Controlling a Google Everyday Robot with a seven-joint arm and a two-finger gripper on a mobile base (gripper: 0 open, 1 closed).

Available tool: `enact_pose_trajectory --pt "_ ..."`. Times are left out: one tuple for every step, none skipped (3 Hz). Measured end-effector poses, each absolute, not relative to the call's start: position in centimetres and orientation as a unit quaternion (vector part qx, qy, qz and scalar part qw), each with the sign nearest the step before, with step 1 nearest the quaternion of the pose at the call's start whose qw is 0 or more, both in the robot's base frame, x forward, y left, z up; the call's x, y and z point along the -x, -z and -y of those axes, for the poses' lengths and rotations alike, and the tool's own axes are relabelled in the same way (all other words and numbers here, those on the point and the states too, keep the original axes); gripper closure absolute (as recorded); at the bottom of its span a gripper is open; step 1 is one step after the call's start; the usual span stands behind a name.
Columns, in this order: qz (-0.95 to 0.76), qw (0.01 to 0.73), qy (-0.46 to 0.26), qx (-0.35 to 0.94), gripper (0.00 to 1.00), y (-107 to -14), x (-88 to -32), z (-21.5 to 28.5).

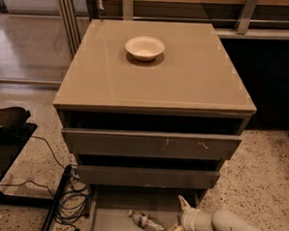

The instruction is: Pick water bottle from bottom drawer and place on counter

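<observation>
Gripper (pixel 178 218), spread apart, sits beside water bottle (pixel 147 223).

The bottom drawer (pixel 110 226) runs off the lower edge, with only its back part showing. Over its right side sits the claw (pixel 178 219), fingers spread, the lower one clipped by that edge. Whether it touches the water bottle (pixel 146 223) I can't make out.

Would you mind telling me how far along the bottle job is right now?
Done: the lowest grey drawer is pulled open. In hand: the pale two-finger gripper sits open in the drawer, beside the small clear plastic water bottle, which lies on its floor, not yet lifted. Left: grasp, lift, set it on the glossy taupe counter.
</observation>
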State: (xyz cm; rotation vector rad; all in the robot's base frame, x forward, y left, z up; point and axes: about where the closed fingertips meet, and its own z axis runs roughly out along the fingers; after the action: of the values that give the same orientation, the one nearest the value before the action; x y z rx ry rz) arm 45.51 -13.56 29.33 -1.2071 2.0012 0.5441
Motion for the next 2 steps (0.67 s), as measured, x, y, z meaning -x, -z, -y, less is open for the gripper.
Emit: enact_pose_trajectory --pt "-0.769 0.378 -0.227 0.462 0.00 -24.9 -45.6 13.2" --pt "-0.758 0.388 -0.246 0.463 0.00 -21.4 -45.3 12.1"
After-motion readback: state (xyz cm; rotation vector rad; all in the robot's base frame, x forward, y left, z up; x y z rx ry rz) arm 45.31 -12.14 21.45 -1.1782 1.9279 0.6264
